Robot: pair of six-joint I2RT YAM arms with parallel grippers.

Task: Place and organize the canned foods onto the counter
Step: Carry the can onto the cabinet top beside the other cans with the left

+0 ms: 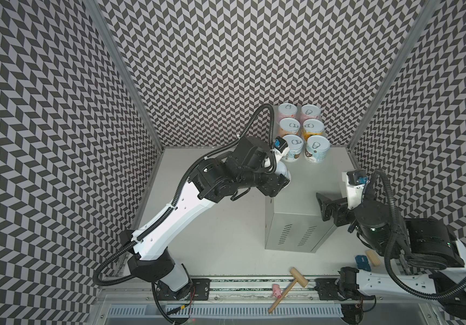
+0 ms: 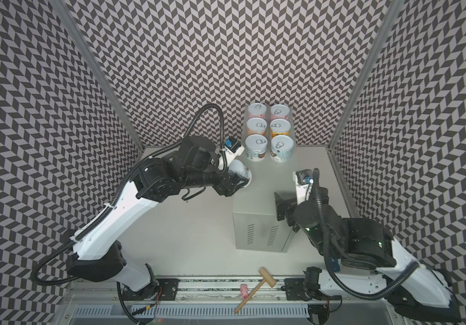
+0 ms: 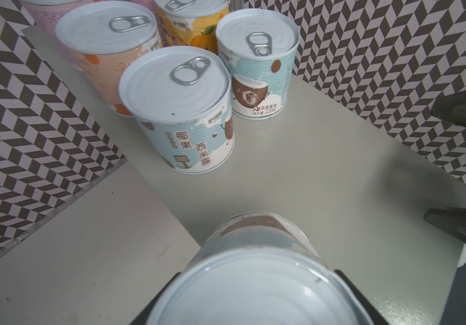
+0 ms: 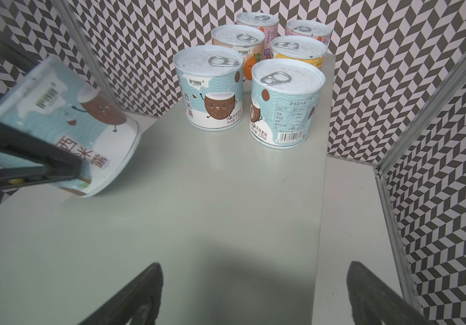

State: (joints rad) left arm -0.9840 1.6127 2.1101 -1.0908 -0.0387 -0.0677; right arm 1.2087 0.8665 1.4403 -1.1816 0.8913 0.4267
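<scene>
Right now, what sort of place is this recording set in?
Probably a lab test cell, not a real kitchen: chevron-patterned panels wall in a white tabletop, two robot arms sit on a base rail, and a grey metal cabinet serves as the counter for cans.

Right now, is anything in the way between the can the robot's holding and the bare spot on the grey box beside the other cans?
Nothing visible does. The held can is tilted at the edge of the counter, and only bare top lies between it and the six standing cans.
</scene>
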